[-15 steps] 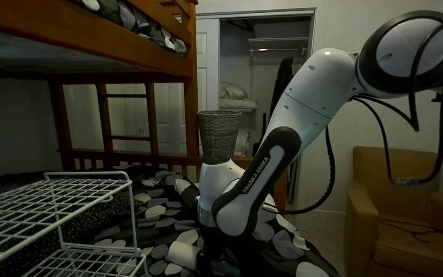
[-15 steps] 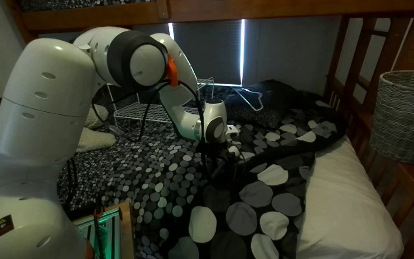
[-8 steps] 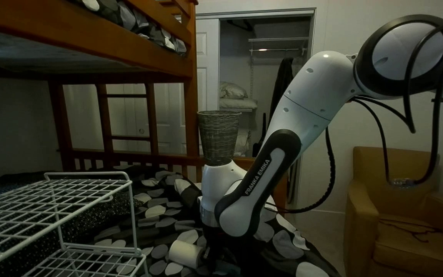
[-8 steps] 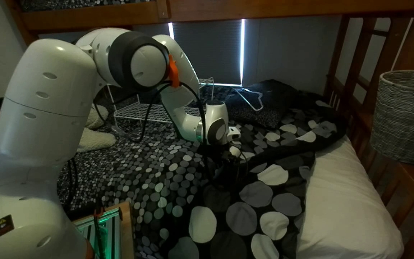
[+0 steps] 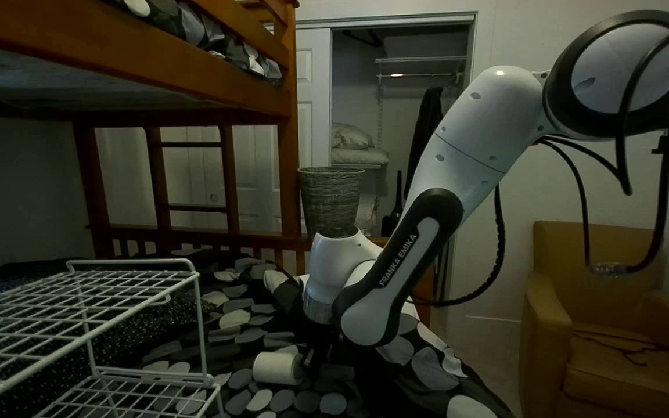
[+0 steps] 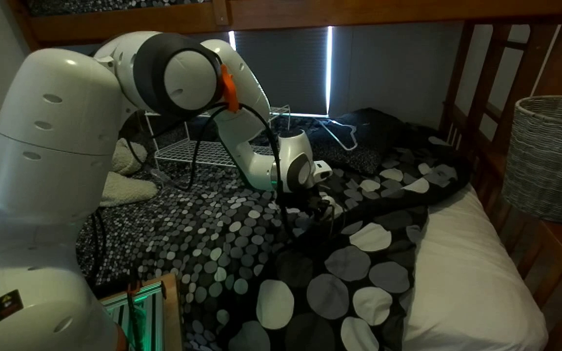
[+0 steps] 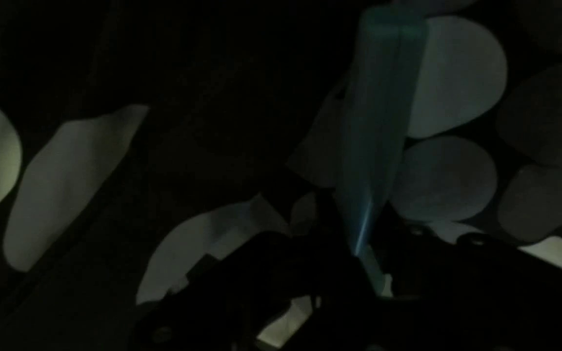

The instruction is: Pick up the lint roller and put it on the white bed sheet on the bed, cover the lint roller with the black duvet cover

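The lint roller has a white roll and a teal handle. My gripper is shut on the handle, which runs up between its fingers in the dark wrist view. The roll juts out beside the gripper in both exterior views, over the black duvet cover with its pale oval spots. On the right in an exterior view, the white bed sheet lies bare beyond the cover's edge. The brown wooden bed frames the scene. The black fingers blend into the dark cloth, so their exact contact is hard to see.
A white wire rack stands on the bed, with a white hanger near it. A wicker basket sits on the bed's end rail. The upper bunk's rail spans overhead. A tan armchair stands beside the bed.
The gripper has closed on the lint roller's handle. Arm and roller have risen a little, and the roll has shifted slightly right in an exterior view.
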`<action>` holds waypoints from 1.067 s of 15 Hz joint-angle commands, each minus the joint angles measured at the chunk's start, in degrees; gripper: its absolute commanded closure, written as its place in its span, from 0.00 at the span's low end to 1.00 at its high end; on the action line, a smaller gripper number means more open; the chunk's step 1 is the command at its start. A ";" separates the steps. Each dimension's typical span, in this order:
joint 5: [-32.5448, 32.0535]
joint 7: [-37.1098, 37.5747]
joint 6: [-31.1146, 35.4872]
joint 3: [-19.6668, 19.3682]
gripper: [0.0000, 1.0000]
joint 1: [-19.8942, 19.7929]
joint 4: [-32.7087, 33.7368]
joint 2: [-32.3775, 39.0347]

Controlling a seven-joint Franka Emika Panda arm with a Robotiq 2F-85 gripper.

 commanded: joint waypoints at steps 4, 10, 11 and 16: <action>-4.24 6.41 9.27 -7.41 0.95 4.88 -2.70 -4.46; -5.90 9.77 12.05 -14.96 0.95 10.22 -2.72 -6.65; -6.21 10.11 12.15 -16.38 0.95 11.09 -3.02 -7.42; -7.13 9.48 11.01 -21.11 0.95 12.64 -4.54 -10.70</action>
